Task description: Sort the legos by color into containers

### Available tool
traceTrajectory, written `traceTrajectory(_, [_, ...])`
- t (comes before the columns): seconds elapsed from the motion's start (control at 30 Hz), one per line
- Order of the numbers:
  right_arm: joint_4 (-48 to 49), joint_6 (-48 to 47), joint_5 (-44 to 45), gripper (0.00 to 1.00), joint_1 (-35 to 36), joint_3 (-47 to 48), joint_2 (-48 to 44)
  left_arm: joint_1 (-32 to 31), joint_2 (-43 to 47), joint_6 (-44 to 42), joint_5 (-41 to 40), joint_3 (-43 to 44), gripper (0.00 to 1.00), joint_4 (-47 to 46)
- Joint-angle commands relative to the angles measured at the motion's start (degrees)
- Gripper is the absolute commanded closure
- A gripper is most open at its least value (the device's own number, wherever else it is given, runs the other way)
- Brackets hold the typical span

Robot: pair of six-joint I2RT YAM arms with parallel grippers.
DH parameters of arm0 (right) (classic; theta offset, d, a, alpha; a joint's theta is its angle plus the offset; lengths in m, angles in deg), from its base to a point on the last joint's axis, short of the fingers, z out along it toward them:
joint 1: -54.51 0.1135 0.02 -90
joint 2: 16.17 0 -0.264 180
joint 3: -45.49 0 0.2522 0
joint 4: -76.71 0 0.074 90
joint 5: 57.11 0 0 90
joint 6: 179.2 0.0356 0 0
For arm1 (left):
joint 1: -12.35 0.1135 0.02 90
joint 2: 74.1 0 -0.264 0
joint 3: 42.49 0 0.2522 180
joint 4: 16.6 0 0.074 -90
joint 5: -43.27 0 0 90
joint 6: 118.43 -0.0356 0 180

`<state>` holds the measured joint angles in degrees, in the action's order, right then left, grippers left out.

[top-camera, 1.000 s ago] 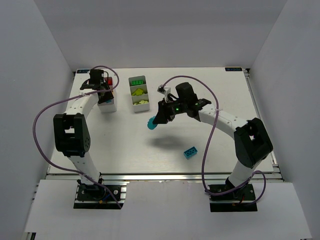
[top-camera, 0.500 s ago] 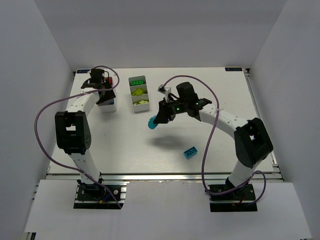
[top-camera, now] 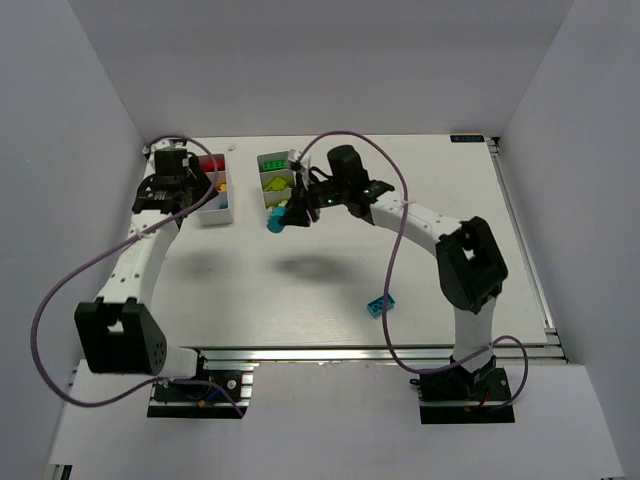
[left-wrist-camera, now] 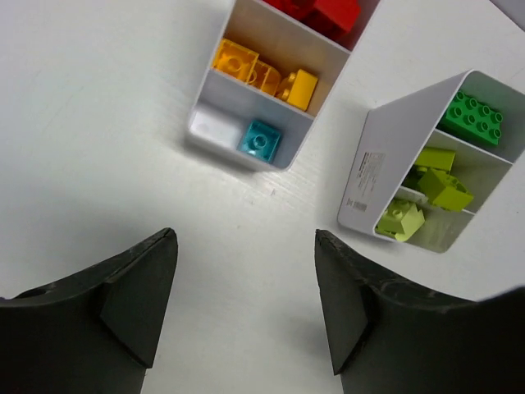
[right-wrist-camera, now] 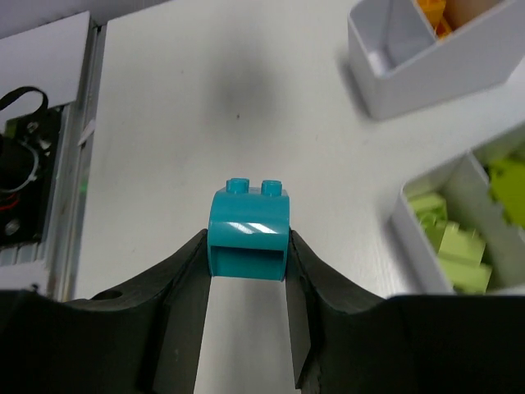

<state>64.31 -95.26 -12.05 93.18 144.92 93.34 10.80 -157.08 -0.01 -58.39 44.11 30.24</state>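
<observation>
R gripper pinches cyan brick, aloft just beside lime tray. L gripper spread, empty, over table near 2nd tray.

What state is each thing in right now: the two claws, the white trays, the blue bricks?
Left gripper: open, empty, above the table.
Right gripper: shut on the held cyan brick, off the table.
Left tray: red bricks, orange bricks, one cyan brick, a compartment each.
Right tray: dark green in one compartment, lime in two.
Loose cyan brick: lying on the table, untouched.
</observation>
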Motion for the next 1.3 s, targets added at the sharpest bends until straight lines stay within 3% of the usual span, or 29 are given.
traceTrajectory(0.0, [7.06, -3.51, -0.23, 1.0, 3.15, 7.57, 4.2, 0.66, 7.38, 5.4, -4.32, -4.27, 0.23, 4.0])
traceTrajectory(0.27, [20.59, -10.01, 5.65, 1.0, 9.04, 24.44, 20.02, 0.84, 23.98, 11.82, -11.27, -7.44, 0.19, 8.66])
traceTrajectory(0.37, [22.53, -15.44, 10.04, 1.0, 10.8, 33.38, 27.22, 0.84, 27.16, 12.71, -12.95, -8.15, 0.19, 10.59])
traceTrajectory(0.6, [32.65, -26.35, 18.75, 1.0, 13.44, 40.87, 37.69, 0.84, 31.91, 11.04, -15.76, -8.68, 0.15, 14.82])
traceTrajectory(1.0, [37.13, -31.81, 24.82, 1.0, 13.88, 41.77, 42.27, 0.84, 32.97, 7.78, -16.29, -8.41, 0.12, 16.23])
traceTrajectory(1.27, [36.95, -33.48, 23.94, 1.0, 13.97, 40.81, 42.98, 0.84, 32.71, 6.73, -15.59, -8.59, 0.13, 15.96])
